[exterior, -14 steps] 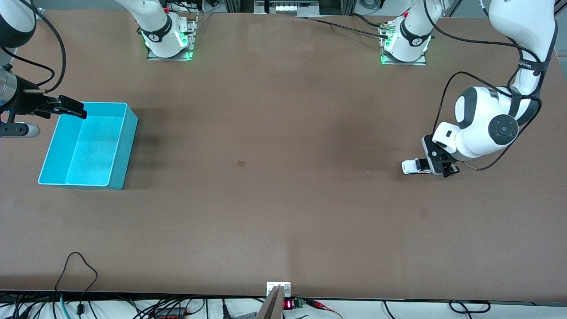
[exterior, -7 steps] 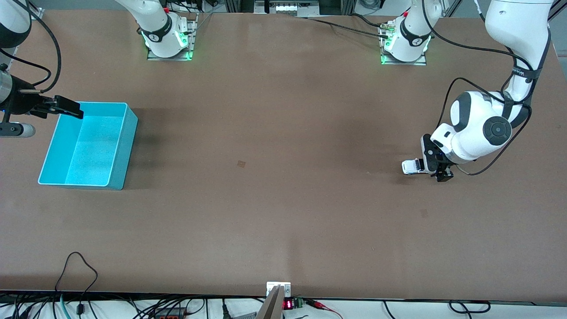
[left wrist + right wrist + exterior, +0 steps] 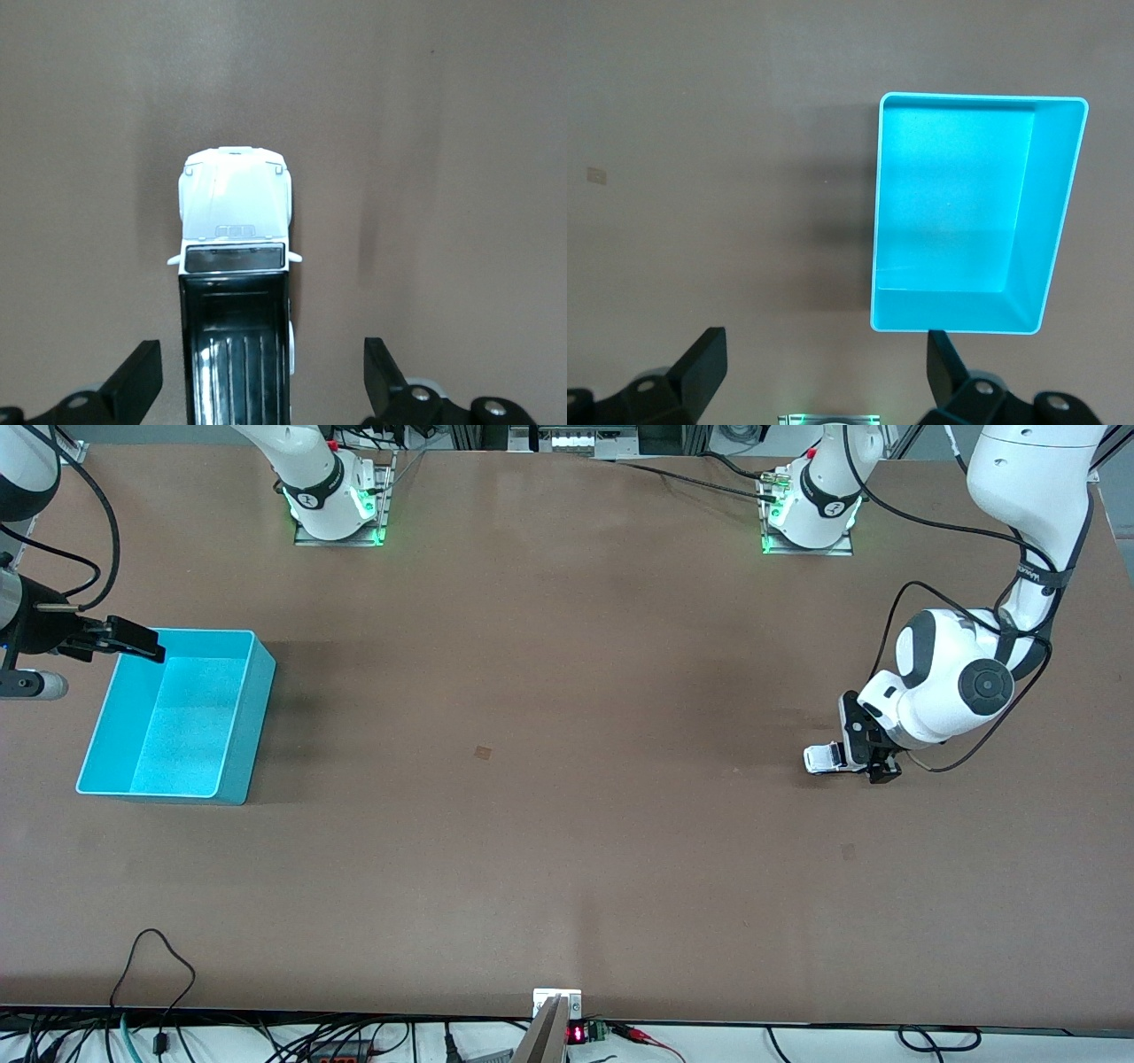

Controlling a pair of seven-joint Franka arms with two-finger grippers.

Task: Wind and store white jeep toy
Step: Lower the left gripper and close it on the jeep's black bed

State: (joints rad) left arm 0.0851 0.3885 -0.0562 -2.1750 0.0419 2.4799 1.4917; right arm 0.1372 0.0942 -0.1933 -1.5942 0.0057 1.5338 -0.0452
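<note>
The left claw (image 3: 873, 760) hangs low over the jeep's (image 3: 822, 758) rear, fingers (image 3: 135, 381) spread wide either side of its black roof, nothing pinched. The jeep sits on the counter (image 3: 567, 824) at the left arm's end. The right claw (image 3: 133, 640) waits, spread, over the bin's (image 3: 250, 717) rim.
</note>
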